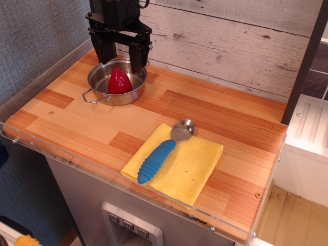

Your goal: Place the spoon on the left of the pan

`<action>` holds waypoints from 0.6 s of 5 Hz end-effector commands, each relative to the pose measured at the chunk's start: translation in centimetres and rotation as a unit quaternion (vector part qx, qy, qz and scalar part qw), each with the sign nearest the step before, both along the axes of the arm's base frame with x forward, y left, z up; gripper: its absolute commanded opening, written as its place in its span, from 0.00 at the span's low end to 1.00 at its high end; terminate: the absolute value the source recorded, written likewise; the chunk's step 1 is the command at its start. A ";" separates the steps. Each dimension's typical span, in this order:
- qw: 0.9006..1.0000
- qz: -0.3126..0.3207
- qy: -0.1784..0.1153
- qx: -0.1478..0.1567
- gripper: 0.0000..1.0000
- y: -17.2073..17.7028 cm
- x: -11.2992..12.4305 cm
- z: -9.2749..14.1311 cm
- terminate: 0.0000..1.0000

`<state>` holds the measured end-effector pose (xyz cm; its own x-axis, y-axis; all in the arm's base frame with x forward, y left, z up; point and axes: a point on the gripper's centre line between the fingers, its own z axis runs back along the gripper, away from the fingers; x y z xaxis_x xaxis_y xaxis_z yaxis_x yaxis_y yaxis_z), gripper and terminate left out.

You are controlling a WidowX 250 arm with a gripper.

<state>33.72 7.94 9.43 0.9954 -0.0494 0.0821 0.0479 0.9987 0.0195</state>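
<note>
A black robot gripper [120, 55] hangs over the far left corner of a wooden table [77, 128], its two fingers spread apart and holding nothing, straddling a red pointed object [119, 81] that sits inside the pan [105, 95]. The pan, a small shiny steel pot with a thin wire loop handle facing the camera, stands close to the grey wall on the left, so only a narrow strip of bare wood lies between it and the table's left edge; that strip looks like the target zone for the spoon.

The spoon [163, 151] lies well apart from the gripper, toward the near right of the table, resting flat on a yellow cloth [195, 171]. Its metal bowl points to the back right and its thick ribbed blue handle points toward the front edge. The cloth probably keeps it from sliding and lifts it slightly off the wood, which should ease a pinch across the handle.

The task appears not yet begun: the spoon is untouched and on the wrong side of the pan. A reach would have to carry the gripper forward and to the right, clear of the pan's rim, before it comes down over the handle.
</note>
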 end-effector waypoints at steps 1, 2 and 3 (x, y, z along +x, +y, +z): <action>1.000 0.000 0.000 0.000 1.00 0.0 0.0 0.0 0.00; 1.000 -0.005 -0.022 -0.003 1.00 -2.6 -2.0 -0.3 0.00; 0.999 -0.016 -0.030 -0.007 1.00 -4.9 -3.8 -0.4 0.00</action>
<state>29.44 2.81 7.55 0.9925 -0.0799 0.0927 0.0805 0.9968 -0.0030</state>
